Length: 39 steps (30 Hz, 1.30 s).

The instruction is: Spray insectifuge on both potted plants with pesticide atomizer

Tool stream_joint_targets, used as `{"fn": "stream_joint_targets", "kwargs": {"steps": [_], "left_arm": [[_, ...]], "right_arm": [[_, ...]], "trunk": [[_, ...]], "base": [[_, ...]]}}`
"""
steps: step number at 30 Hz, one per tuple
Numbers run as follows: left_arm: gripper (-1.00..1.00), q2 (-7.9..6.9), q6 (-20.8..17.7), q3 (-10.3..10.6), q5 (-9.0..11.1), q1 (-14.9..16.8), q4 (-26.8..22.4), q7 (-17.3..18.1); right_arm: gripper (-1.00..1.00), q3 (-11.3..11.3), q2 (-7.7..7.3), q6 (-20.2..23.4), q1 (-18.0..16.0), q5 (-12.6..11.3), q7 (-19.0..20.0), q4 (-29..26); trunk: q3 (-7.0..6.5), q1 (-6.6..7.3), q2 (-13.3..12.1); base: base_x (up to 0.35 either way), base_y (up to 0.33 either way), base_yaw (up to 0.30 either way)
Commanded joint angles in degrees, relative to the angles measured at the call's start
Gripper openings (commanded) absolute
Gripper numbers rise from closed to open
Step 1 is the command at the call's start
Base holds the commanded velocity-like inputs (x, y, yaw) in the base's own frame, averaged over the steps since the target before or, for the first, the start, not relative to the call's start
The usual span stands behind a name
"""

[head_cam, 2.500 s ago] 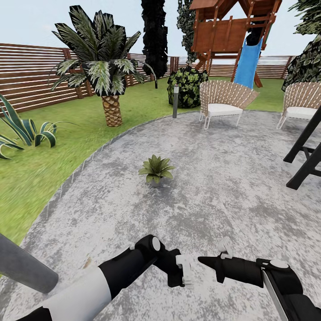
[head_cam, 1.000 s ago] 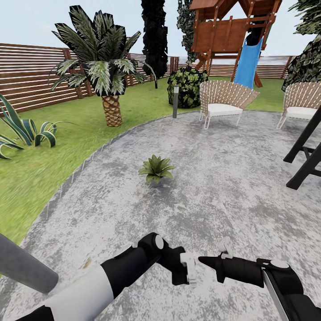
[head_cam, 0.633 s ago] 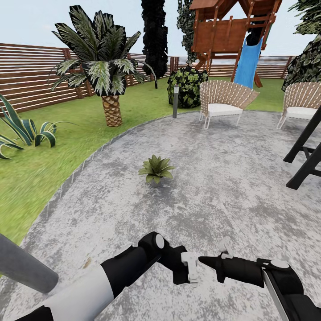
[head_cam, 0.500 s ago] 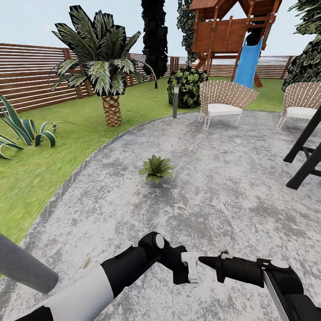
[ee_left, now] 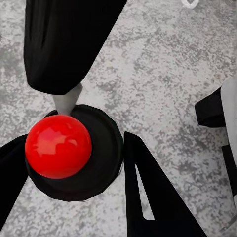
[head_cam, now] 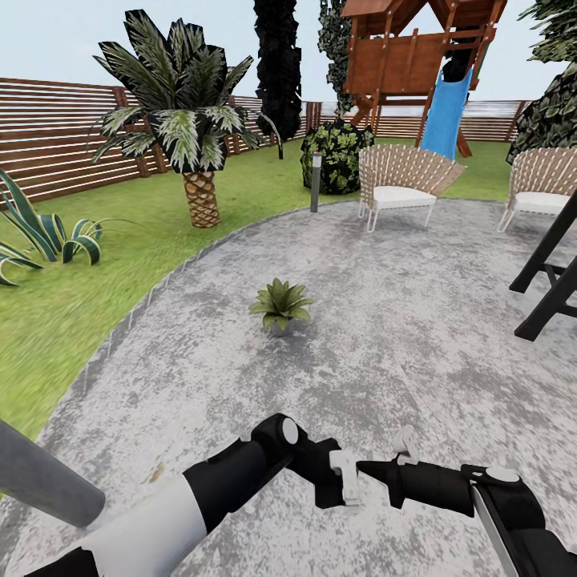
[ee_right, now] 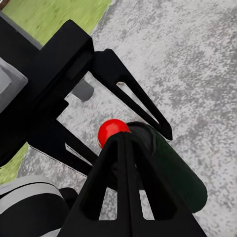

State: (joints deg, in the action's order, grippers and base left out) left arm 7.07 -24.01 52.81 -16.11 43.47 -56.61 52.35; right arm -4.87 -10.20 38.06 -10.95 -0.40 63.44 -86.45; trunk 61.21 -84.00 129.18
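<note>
My left gripper (head_cam: pixel 330 481) is shut on the pesticide atomizer (ee_left: pixel 96 170), a dark bottle with a red neck (ee_left: pixel 58 145) and a pale grey spray head (head_cam: pixel 345 478). It hangs low over the paved patio (head_cam: pixel 385 344) of the garden. In the right wrist view the dark green bottle (ee_right: pixel 173 170) lies between the left fingers (ee_right: pixel 129 91). My right gripper (head_cam: pixel 362 466) is shut with nothing in it, its tips (ee_right: pixel 123 139) just by the red neck. One potted plant (head_cam: pixel 280 304) stands on the paving ahead, well beyond both grippers.
Lawn with a palm (head_cam: pixel 180 104) and an agave clump (head_cam: pixel 40 232) lies left. A bollard lamp (head_cam: pixel 316 180), two wicker chairs (head_cam: pixel 401 180) (head_cam: pixel 545 180) and a playset slide (head_cam: pixel 445 104) stand behind. Black frame legs (head_cam: pixel 549 272) are right, a grey pole (head_cam: pixel 40 481) lower left.
My left gripper has carried the atomizer a little to the right, closing the gap to the right gripper's tips. The right arm and the plant have stayed put.
</note>
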Motion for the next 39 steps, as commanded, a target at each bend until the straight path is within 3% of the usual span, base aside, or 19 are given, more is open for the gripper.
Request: {"fn": "stream_joint_targets", "kwargs": {"steps": [1, 39], "left_arm": [[-1.00, 0.03, -0.42, -0.02, -0.24, 0.07, -0.08, 0.29], [-1.00, 0.06, -0.34, -0.07, -0.23, -0.21, 0.17, 0.15]], "right_arm": [[-1.00, -0.05, 0.00, 0.43, -0.03, -0.04, 0.20, -0.03], [-1.00, -0.04, 0.01, 0.43, -0.03, -0.04, 0.25, -0.03]], "trunk": [[0.05, 0.01, 0.02], [0.05, 0.01, 0.02]], "base": [[0.000, 0.000, 0.000], [0.000, 0.000, 0.000]]}}
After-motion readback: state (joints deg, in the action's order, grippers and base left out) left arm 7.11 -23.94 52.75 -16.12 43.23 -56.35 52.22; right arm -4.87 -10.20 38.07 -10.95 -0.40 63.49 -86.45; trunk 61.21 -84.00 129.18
